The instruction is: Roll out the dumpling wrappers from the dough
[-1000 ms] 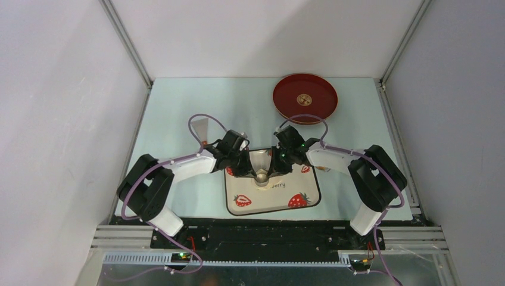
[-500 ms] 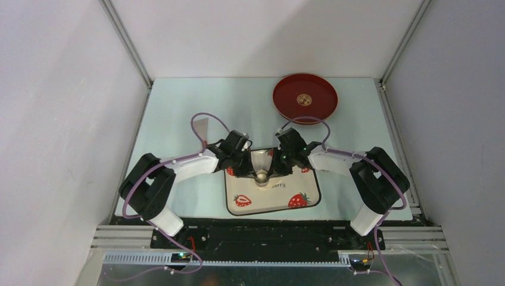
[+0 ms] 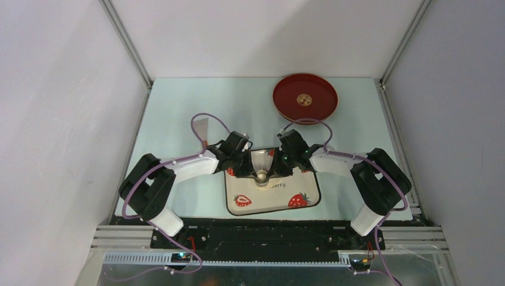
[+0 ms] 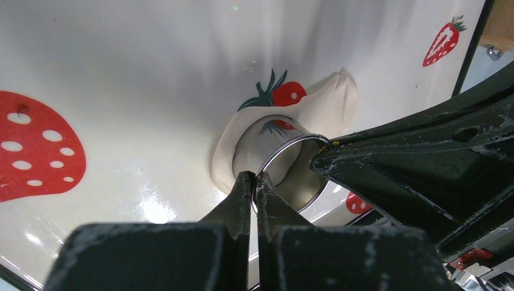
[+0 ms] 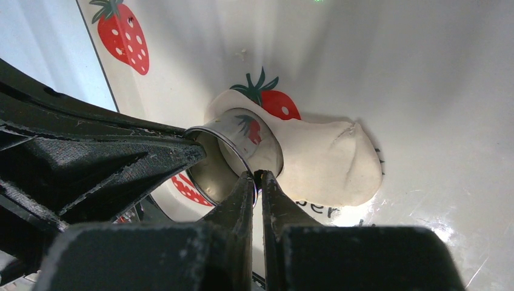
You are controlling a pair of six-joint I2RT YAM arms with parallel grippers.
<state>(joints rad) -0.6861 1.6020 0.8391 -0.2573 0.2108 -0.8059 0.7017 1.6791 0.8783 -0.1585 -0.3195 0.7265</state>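
The dough point(image 5: 327, 160) is a small cream-white lump on the strawberry-patterned plate point(image 3: 274, 199); it also shows in the left wrist view point(image 4: 330, 103). A small steel ring cutter point(image 3: 261, 177) stands pressed into the dough's edge. My left gripper point(image 4: 254, 177) is shut on the ring's rim point(image 4: 285, 148) from the left. My right gripper point(image 5: 259, 176) is shut on the opposite rim point(image 5: 233, 136). In the top view the two grippers point(image 3: 252, 172) point(image 3: 271, 172) meet over the ring. No separate wrapper disc shows; the ring hides what is inside it.
A red round tray point(image 3: 284, 98) with a gold emblem lies at the back right. A metal scraper point(image 3: 201, 127) lies on the mat behind the left arm. A tan wooden piece point(image 4: 500, 24) lies just past the plate's right edge.
Both grippers have shifted very slightly while staying shut on the ring. The ring stays at the same spot on the plate.
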